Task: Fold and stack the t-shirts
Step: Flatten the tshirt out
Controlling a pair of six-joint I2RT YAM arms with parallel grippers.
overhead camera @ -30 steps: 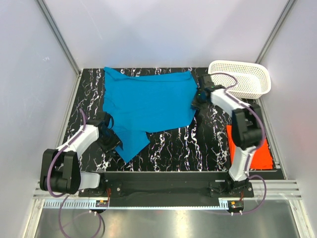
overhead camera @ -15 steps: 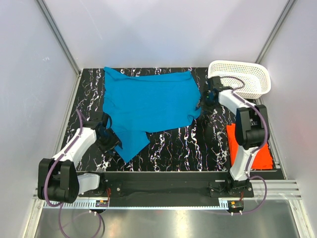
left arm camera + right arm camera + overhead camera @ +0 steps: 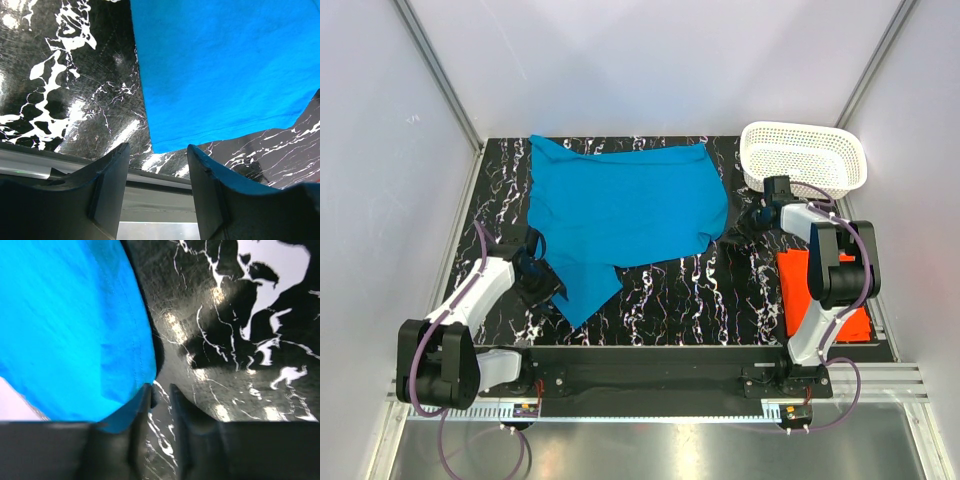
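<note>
While left tool (image 3: 157,150) gapes before blue t-shirt (image 3: 225,65) corner, right tool (image 3: 160,390) grip unclear

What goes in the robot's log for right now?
blue t-shirt: spread out | orange-red t-shirt: folded, right side | left tool: open, by shirt corner | right tool: nearly closed, at shirt edge

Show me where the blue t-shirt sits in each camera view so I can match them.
Top external: blue t-shirt spread over far left and centre.
Left wrist: upper right, a corner pointing down near the bottom centre.
Right wrist: left half, hem running down the middle.
Shared landmark: black marbled tabletop beside it in all three.
</note>
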